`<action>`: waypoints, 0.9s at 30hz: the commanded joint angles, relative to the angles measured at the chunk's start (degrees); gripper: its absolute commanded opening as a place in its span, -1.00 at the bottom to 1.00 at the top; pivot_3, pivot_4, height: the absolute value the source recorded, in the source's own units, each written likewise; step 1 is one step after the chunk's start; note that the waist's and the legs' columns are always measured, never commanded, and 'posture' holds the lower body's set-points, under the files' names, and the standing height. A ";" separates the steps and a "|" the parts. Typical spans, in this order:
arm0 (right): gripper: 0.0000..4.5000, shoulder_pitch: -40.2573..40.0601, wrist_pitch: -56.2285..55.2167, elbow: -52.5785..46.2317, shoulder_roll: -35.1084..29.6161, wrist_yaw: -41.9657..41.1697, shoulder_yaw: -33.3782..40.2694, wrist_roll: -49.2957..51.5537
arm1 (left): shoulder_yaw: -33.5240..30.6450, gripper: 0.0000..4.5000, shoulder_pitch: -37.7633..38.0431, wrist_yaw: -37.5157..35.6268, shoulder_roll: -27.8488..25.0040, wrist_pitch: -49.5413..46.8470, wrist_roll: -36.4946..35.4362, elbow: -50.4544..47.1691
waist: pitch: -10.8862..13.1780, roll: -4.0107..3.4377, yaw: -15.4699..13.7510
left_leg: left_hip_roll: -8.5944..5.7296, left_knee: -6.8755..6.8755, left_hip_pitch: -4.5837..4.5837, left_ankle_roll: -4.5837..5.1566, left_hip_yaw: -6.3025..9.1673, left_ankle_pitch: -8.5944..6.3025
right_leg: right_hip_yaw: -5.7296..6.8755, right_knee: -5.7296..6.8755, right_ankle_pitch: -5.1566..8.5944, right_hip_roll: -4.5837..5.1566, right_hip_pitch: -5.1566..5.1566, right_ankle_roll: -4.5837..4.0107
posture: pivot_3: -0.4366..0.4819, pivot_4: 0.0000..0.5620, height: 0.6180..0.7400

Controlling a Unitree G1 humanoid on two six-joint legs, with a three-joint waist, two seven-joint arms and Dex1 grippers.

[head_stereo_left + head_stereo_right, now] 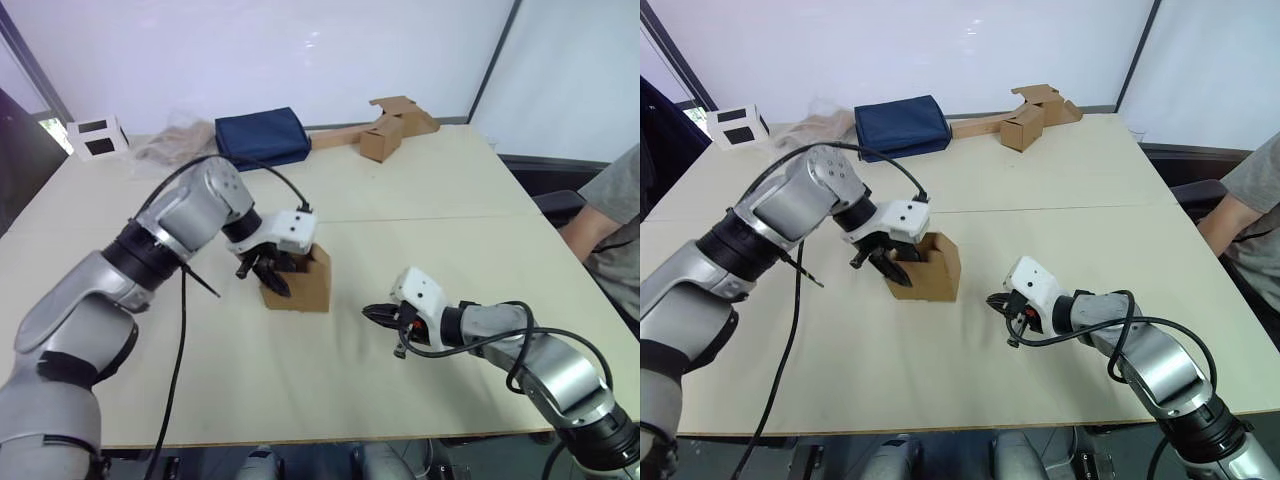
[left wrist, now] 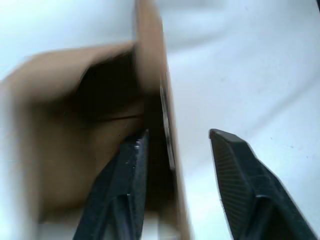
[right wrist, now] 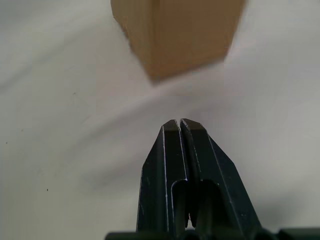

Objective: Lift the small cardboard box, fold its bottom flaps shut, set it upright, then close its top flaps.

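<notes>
Left eye view: small cardboard box [image 1: 305,281] upright

arms: silver-grey, black joints | wrists: white housings | pincer fingers: black | cables: black

Bright, even daylight comes through the white translucent wall [image 1: 330,50] behind the table [image 1: 450,200], so shadows are soft, with only a faint one on the tabletop under the right gripper [image 1: 378,314]. In the left wrist view the small cardboard box [image 2: 75,145] just ahead of the fingers [image 2: 125,185] is smeared and out of focus, its inside dark. In the right wrist view the fingers are sharp and the box ahead blurred.
</notes>
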State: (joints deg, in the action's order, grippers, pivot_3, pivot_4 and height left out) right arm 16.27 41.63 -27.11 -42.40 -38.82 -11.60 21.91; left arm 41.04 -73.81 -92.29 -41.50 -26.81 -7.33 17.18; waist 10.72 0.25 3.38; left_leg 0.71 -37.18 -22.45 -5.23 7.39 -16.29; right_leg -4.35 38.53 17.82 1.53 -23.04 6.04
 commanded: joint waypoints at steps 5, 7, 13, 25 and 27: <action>-1.00 2.15 -3.81 3.31 2.22 -0.22 1.92 -2.46 | -16.15 -0.15 -2.58 2.85 -0.72 -4.62 -7.66 6.06 | 0.00 -0.01 0.55 | 0.02 0.02 0.01 0.00 0.01 0.00 | 0.01 0.01 0.00 -0.02 -0.02 0.00 | -0.05 -0.47 1.00; -1.00 2.55 -6.36 5.90 4.90 2.36 3.92 -3.23 | -22.89 -0.15 1.35 9.76 -0.29 -7.97 -9.62 6.25 | -0.02 -0.03 0.74 | 0.02 0.03 0.02 0.00 0.01 0.00 | 0.01 0.01 0.00 -0.02 -0.02 0.00 | -0.05 -0.47 1.00; -1.00 1.84 -10.57 10.19 10.22 6.25 6.73 -5.05 | -44.54 -0.37 19.47 32.80 2.81 -15.48 -15.19 -2.64 | -0.04 -0.04 0.63 | 0.03 -0.05 0.00 0.00 0.05 0.00 | -0.02 0.16 0.00 0.01 -0.09 0.00 | -0.05 -0.47 1.00; -1.00 2.00 -10.35 13.57 15.14 3.99 2.87 -5.44 | -50.09 -0.96 54.11 50.39 10.99 -13.91 -15.64 -25.55 | -0.09 0.03 -0.88 | 0.01 -0.06 0.07 -0.21 0.00 0.11 | -0.02 0.28 -0.01 0.08 -0.06 -0.02 | -0.05 -0.47 1.00; -1.00 2.80 -11.08 14.52 15.02 3.34 1.60 -6.67 | -48.76 -0.96 55.09 51.60 12.57 -12.06 -14.65 -25.38 | -0.09 0.04 -1.08 | 0.00 -0.06 0.07 -0.21 0.02 0.12 | 0.00 0.32 -0.01 0.09 -0.05 -0.02 | -0.05 -0.47 1.00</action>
State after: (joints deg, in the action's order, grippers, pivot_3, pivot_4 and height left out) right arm 17.78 31.92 -12.41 -27.34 -34.76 -9.59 16.31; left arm -8.47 -18.26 -41.91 -29.42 -41.56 -22.80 -5.88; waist 10.63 0.28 2.30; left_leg 0.71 -37.25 -22.38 -5.45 7.41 -16.17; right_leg -4.35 38.85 17.81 1.64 -23.08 6.03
